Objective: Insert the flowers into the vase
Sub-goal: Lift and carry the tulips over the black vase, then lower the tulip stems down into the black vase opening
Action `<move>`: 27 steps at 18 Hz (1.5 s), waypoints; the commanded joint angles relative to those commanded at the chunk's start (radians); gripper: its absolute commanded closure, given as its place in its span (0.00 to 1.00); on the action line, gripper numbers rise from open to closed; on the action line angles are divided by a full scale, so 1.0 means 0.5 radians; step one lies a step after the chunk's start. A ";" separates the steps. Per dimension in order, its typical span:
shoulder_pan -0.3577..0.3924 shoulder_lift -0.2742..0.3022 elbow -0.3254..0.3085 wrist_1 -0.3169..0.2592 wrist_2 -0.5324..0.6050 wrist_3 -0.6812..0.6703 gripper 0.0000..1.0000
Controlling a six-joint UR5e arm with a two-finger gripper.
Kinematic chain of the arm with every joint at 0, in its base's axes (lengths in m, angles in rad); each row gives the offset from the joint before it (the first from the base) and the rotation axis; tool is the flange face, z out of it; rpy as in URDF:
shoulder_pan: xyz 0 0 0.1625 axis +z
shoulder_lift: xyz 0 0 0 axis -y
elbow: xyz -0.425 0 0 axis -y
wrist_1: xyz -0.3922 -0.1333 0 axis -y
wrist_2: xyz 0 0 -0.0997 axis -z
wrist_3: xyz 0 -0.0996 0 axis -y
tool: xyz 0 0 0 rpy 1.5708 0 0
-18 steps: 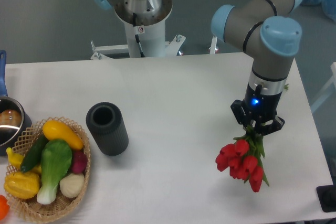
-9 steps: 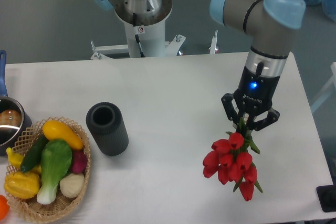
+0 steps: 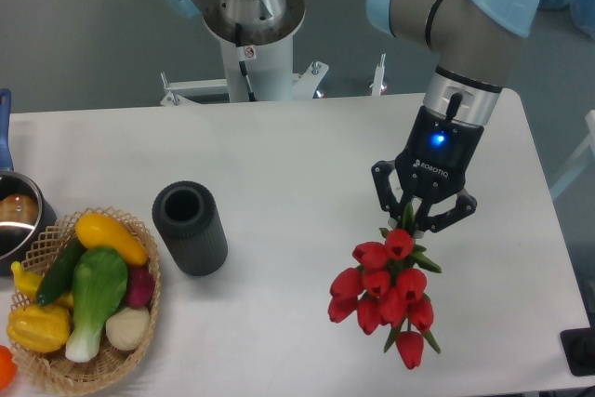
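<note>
A bunch of red tulips with green stems (image 3: pixel 386 297) is held up by the black two-finger gripper (image 3: pixel 420 220) at the lower right of the frame.

The gripper is closed on the stems, and the red buds hang down below it. The dark grey ribbed round vase (image 3: pixel 190 228) stands well apart at the lower left, near the wicker basket of pretend vegetables (image 3: pixel 82 297). The stems are held near the top, so the bunch could slip out or swing. With buds pointing down, the flowers could be put in the wrong way, or the vase could be knocked over.
</note>
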 joint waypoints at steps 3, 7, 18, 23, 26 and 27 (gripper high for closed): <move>0.006 0.028 -0.061 0.012 -0.129 0.006 1.00; -0.003 0.046 -0.141 0.067 -0.531 0.006 1.00; -0.064 0.261 -0.445 0.074 -1.286 0.025 1.00; -0.165 0.267 -0.451 0.074 -1.397 0.034 0.96; -0.208 0.267 -0.476 0.074 -1.409 0.034 0.96; -0.212 0.267 -0.491 0.074 -1.427 0.037 0.96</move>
